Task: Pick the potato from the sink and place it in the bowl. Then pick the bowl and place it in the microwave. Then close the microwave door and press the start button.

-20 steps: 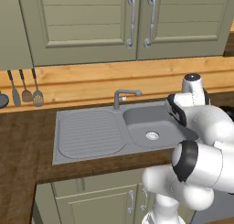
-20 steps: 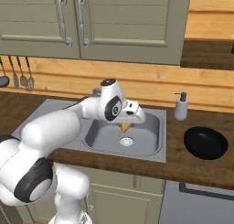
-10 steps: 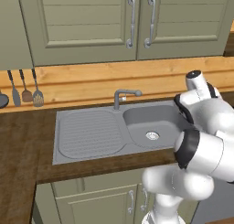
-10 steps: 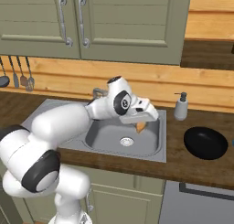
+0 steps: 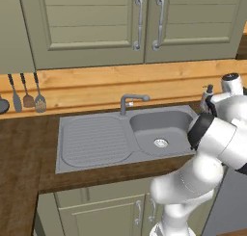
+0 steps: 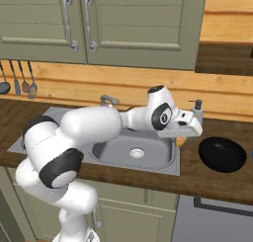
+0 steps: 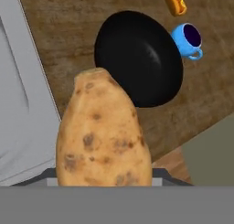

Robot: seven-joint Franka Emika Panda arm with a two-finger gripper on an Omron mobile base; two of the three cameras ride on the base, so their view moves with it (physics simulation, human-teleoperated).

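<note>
Brown wooden counter (image 6: 148,179) carries what we see around the work: a blue mug (image 7: 188,39) just beside the black bowl (image 7: 139,58), an orange item (image 7: 174,2) past the mug that we cannot identify, and a soap dispenser (image 6: 197,110) at the wall behind the gripper (image 6: 184,137). Nothing lies between potato (image 7: 103,134) and bowl. In the hand view the potato hides the fingertips, and the bowl's near edge sits behind it. We see the pincer pinching the potato, held above the counter between the sink (image 6: 163,159) and the bowl, its jaws spread around it.
</note>
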